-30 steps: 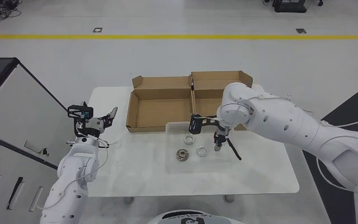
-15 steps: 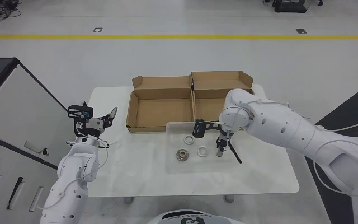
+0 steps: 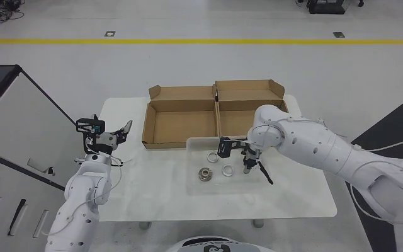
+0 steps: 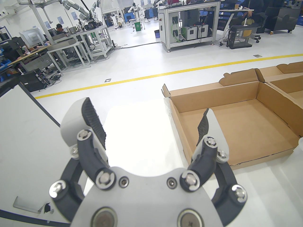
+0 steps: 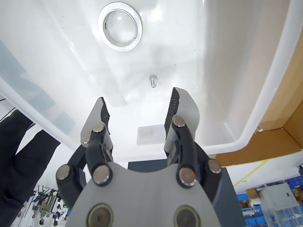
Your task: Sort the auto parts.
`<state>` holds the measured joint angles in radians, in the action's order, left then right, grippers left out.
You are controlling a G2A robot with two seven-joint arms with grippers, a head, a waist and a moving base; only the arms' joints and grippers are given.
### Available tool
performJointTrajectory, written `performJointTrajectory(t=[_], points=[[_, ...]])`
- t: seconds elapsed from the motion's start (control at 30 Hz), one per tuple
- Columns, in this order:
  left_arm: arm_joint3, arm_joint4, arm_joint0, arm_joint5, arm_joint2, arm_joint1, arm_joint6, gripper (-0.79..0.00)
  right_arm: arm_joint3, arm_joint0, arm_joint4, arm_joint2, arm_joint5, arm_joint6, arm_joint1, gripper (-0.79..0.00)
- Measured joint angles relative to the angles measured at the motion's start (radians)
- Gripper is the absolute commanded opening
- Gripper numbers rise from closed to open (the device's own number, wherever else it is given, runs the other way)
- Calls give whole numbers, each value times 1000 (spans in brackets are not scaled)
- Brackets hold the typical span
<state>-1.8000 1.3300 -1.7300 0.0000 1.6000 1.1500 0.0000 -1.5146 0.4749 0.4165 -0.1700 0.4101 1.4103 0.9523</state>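
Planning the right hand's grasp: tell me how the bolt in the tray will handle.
The bolt looks metal and tiny, so probably stiff and light. Its round shank may let it roll on the glossy tray. Far narrower than the open right hand, it could slip from the pads.

White table (image 3: 157,192) with two open cardboard boxes (image 3: 182,124) and a pale tray (image 3: 189,170)

My right gripper (image 5: 138,96) hangs over the tray (image 5: 189,36), set on the table (image 3: 157,201) before two boxes (image 3: 179,126); in it a bolt (image 5: 153,81) lies near a ring (image 5: 120,26)
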Motion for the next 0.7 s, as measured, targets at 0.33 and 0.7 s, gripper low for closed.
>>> performJointTrajectory(t=[0.33,0.7], points=[[0,0,0,0,0,0,0,0,35,20,39,0,24,-24,12,-456],[0,0,0,0,0,0,0,0,74,35,57,0,36,-36,35,-499]])
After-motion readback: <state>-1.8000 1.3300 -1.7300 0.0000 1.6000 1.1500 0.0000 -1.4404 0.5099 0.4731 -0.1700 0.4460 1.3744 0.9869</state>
